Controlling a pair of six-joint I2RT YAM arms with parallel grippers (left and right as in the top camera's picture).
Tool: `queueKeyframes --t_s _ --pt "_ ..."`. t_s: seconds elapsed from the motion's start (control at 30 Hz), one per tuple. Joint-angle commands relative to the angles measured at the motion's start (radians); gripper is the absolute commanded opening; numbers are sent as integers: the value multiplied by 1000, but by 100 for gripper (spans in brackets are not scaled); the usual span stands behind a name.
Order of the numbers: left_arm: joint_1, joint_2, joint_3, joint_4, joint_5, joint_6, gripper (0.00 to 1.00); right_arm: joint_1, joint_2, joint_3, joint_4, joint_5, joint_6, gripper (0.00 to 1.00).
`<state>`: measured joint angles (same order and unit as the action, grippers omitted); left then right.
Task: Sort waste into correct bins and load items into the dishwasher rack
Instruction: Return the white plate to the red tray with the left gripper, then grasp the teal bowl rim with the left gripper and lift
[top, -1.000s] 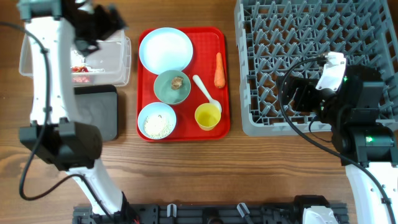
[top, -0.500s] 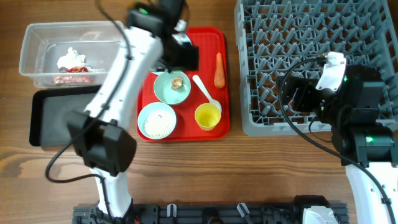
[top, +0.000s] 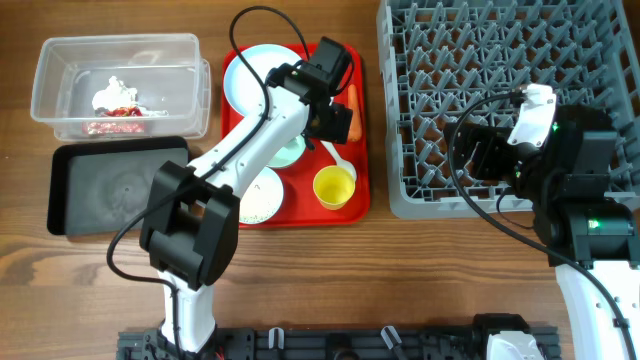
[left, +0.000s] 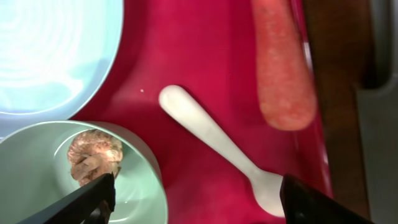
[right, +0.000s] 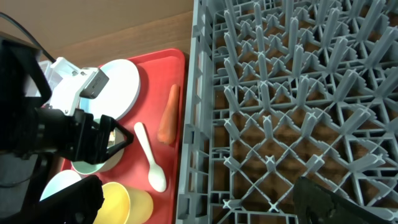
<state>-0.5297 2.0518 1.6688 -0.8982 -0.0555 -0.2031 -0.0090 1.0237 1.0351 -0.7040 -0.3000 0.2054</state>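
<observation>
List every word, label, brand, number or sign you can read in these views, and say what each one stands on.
None can be read.
The red-and-white wrapper in the clear tub may carry print, but it is too small and blurred to read.
The red tray and the grey rack show no markings.

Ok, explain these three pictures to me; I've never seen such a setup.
These are two robot arms at a table. One picture looks down from above; the other two come from cameras on each wrist. A red tray holds a plate, two bowls, a yellow cup, a spoon and a carrot. Beside it sit a clear tub, a black tray and a grey dishwasher rack. The left gripper hovers open over the spoon, the right gripper open over the rack. Neither holds anything.
</observation>
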Motion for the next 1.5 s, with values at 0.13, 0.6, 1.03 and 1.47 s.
queueKeyframes --t_s 0.13,0.6,1.03,1.47 --pt "10 6 -100 89 -28 -198 71 4 5 23 -8 -16 7 100" --pt "10 6 -190 188 -33 -224 40 4 5 23 -7 -16 7 100" --pt "11 7 -219 204 -51 -224 4 4 5 23 -8 -16 7 100" --pt "13 -107 18 -34 -5 -224 4 4 5 23 -13 -16 8 100"
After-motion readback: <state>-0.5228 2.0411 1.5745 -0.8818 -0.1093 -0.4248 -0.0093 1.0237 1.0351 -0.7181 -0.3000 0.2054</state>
